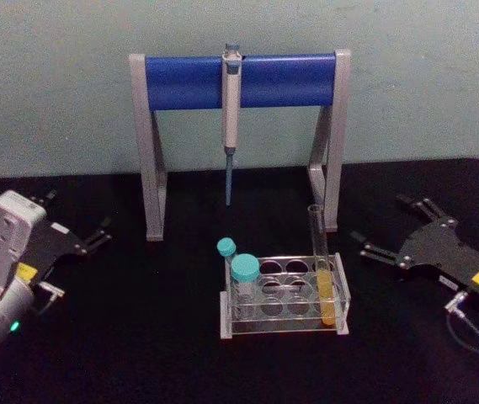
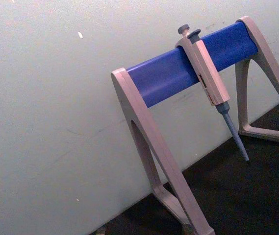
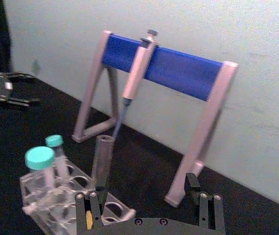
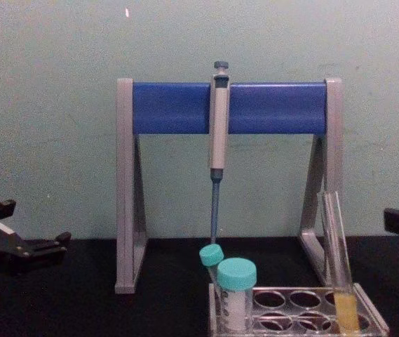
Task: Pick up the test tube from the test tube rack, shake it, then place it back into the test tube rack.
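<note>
Nothing grabbed yet: test tube (image 1: 321, 265) sitting in the test tube rack (image 1: 285, 326), both grippers off it and empty.

Nearest, mid-table: clear rack on the black table (image 1: 138, 337), with the long tube standing in the right-end hole, leaning a touch, yellow-orange liquid down low, and two teal-capped tubes (image 1: 245, 269) at the left end. Out to either side, well apart from the rack: left gripper (image 1: 79, 212) and right gripper (image 1: 393, 227), fingers spread wide on each, holding nothing. Farthest back, against the pale wall (image 1: 54, 84): grey-and-blue stand (image 1: 243, 80) with a pipette (image 1: 231, 101) hanging off the bar.
</note>
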